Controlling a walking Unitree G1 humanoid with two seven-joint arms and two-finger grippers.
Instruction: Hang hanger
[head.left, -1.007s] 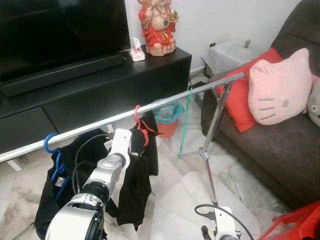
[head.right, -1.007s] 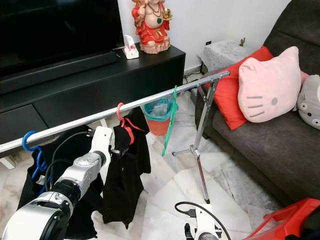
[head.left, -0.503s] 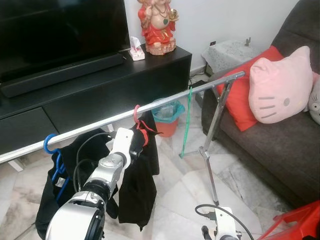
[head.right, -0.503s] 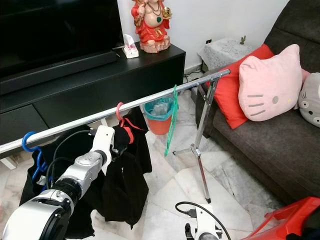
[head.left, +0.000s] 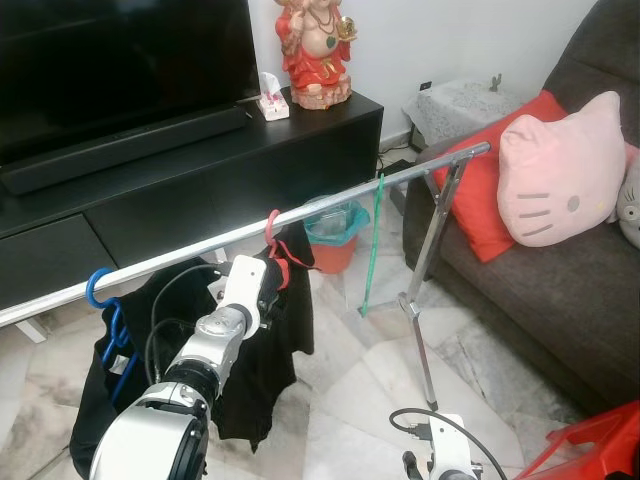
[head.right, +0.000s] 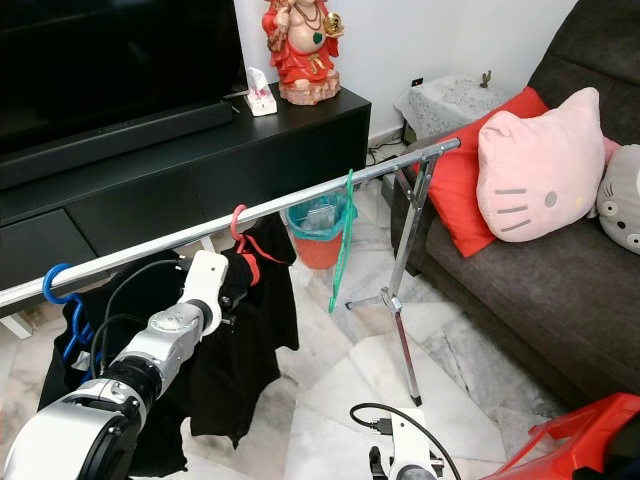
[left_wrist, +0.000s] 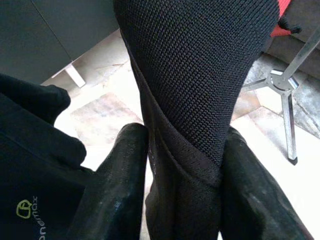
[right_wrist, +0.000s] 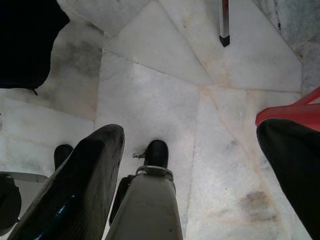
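With left pincer (left_wrist: 182, 200) clamped on the black garment (head.left: 262, 350), confirm red hanger (head.left: 273, 232) seats on rail (head.left: 330, 206) before you release; right pincer (right_wrist: 192, 165) idle, apart.

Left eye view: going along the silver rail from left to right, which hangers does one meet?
On the silver metal rail: blue plastic hanger carrying dark clothing → red hanger carrying the black garment, which the left gripper holds → empty thin green hanger.

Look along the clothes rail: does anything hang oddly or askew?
Yes. The black garment on the red hanger hangs skewed, pulled sideways by the left tool shut on its fabric. The green hanger on the rail hangs bare.
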